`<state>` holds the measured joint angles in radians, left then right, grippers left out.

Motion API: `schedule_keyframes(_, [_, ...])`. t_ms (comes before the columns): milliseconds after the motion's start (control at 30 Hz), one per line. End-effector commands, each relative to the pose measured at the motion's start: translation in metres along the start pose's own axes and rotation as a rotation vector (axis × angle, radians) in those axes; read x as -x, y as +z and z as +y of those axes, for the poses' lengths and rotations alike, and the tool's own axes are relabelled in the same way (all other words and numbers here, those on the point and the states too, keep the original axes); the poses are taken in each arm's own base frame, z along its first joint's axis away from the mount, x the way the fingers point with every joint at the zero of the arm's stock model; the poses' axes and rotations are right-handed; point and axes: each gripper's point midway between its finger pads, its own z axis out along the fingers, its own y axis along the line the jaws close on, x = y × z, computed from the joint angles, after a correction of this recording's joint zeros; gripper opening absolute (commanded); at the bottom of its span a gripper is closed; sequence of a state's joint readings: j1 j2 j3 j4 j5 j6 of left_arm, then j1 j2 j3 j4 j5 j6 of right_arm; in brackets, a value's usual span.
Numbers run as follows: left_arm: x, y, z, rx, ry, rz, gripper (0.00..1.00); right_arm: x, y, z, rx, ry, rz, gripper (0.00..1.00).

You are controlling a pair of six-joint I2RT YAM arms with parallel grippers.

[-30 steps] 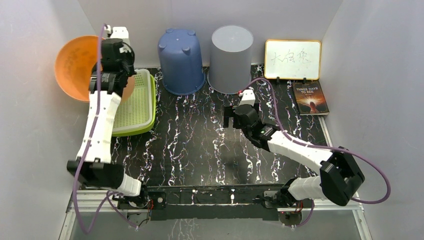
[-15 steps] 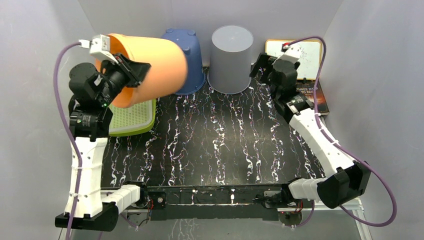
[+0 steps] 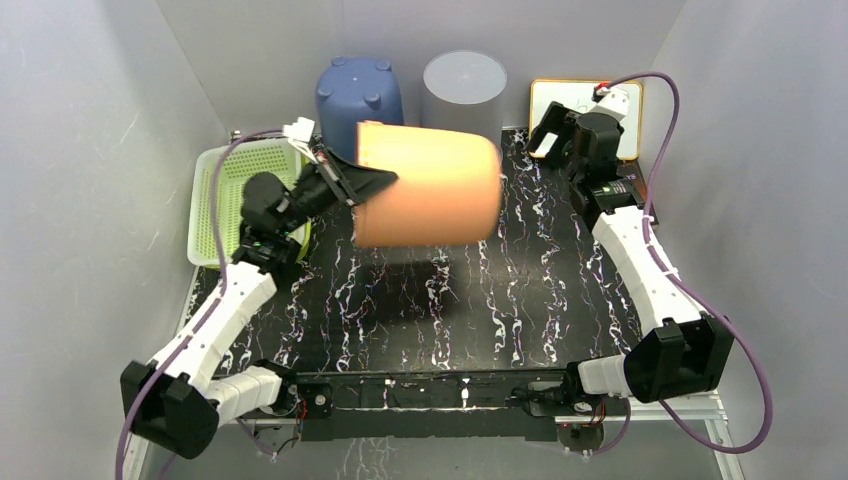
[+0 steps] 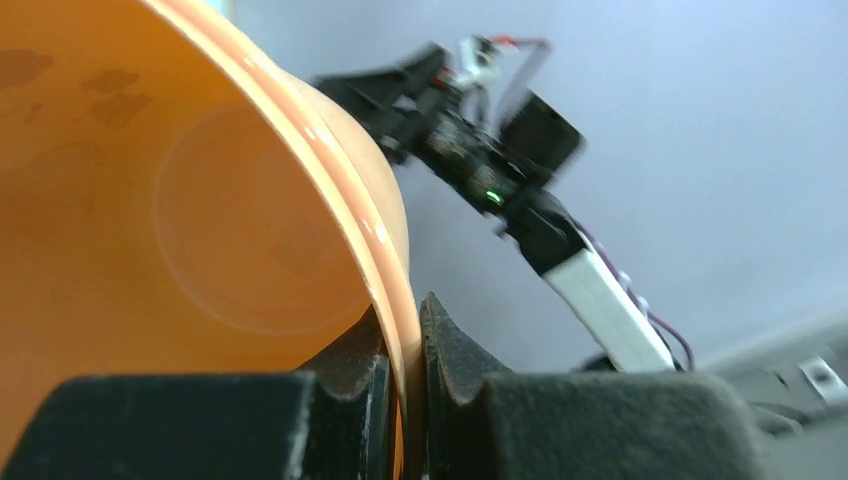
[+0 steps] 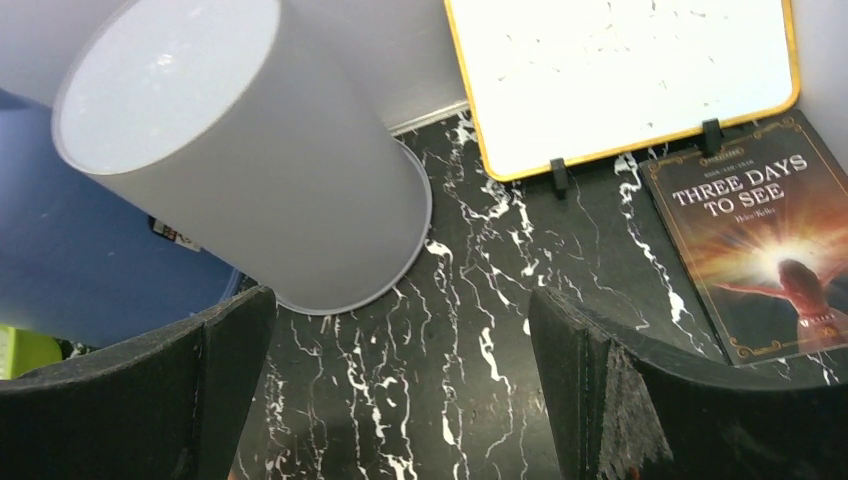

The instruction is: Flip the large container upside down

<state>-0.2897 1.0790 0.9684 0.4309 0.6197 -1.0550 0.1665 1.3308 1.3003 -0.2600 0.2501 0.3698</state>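
Observation:
A large orange container (image 3: 428, 186) hangs on its side above the middle of the marble table, its mouth toward the left. My left gripper (image 3: 362, 180) is shut on its rim; in the left wrist view the rim (image 4: 392, 260) is pinched between the two black fingers (image 4: 455, 350), and the container's inside fills the left of the frame. My right gripper (image 3: 556, 135) is open and empty at the back right, near the grey container (image 3: 463, 82). In the right wrist view its fingers (image 5: 590, 370) stand wide apart over the table.
A blue container (image 3: 358, 92) and the grey one (image 5: 250, 170) stand upside down at the back. A green basket (image 3: 228, 190) lies at the left. A whiteboard (image 5: 620, 80) and a book (image 5: 760, 250) are at the back right corner.
My left arm swung the orange container from the far left over the basket to above the table's middle. My right arm lifted from the centre to the back right corner.

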Motion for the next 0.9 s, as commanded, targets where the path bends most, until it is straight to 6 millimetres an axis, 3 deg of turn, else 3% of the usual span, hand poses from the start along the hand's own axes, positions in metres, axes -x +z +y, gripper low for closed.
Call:
schedule_keyframes(0, [-0.017,0.014,-0.084,-0.378,0.017,-0.046,0.00,0.011,-0.003,-0.005,0.027,0.051,-0.040,0.98])
schedule_keyframes(133, [-0.052,0.037,-0.070,-0.424,-0.085,-0.005,0.00,0.009,-0.001,-0.009,0.028,0.060,-0.035,0.98])
schedule_keyframes(300, [-0.080,0.054,-0.035,-0.417,-0.159,0.004,0.00,0.013,-0.002,-0.014,0.018,0.055,-0.053,0.98])
schedule_keyframes(567, [-0.114,0.057,0.033,-0.421,-0.383,-0.033,0.00,0.017,-0.001,-0.016,0.017,0.049,-0.069,0.98])
schedule_keyframes(867, [-0.146,0.070,0.068,-0.348,-0.400,0.049,0.00,-0.003,0.003,-0.021,0.013,0.049,-0.036,0.98])
